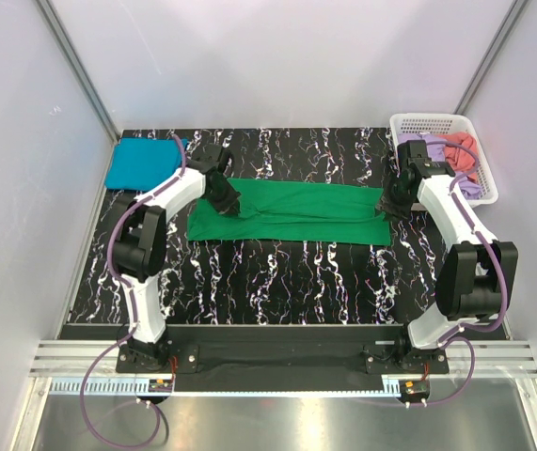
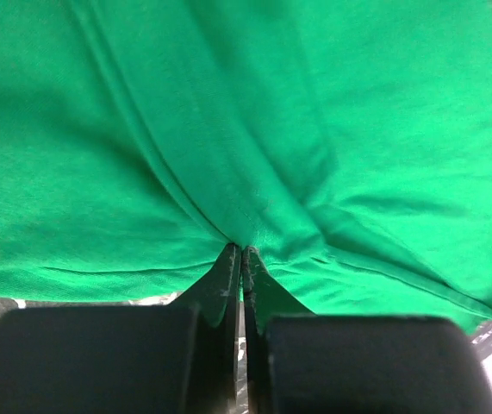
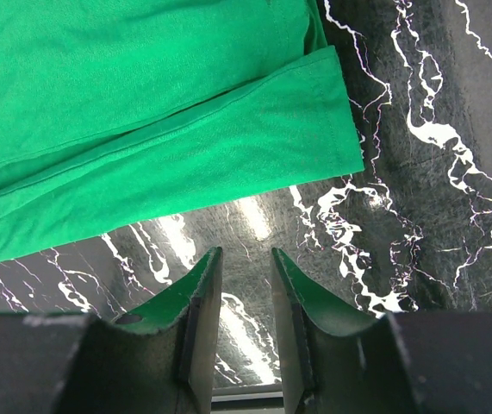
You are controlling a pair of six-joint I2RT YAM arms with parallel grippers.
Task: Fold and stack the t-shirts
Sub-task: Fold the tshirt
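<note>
The black, white-veined table (image 1: 287, 272) spreads out in front of my two bases. Across its middle lies the green t-shirt (image 1: 296, 211), drawn out into a long band running from my left side to my right, with a lengthwise fold showing along it.

At the far right corner stands the white lattice basket (image 1: 433, 118). At the far left corner the teal-blue t-shirt (image 1: 141, 162) lies folded to a rectangle, flat on the table and close to the green one. Inside the basket, a lilac t-shirt (image 1: 418, 148) and a coral t-shirt (image 1: 461, 146) are bunched together, lilac toward my side and coral toward the far wall.

My left gripper (image 1: 223, 199) is down on the left end of the green t-shirt. From my left wrist camera, its fingers (image 2: 228, 276) are pressed together with a ridge of green cloth pinched at their tips, and the fabric creases outward from that pinch.

My right gripper (image 1: 390, 202) sits at the right end of the band. From my right wrist camera, its fingers (image 3: 202, 293) are parted by a narrow gap and hold nothing. Only bare marble shows between them, and the shirt's corner lies just ahead without touching them.
</note>
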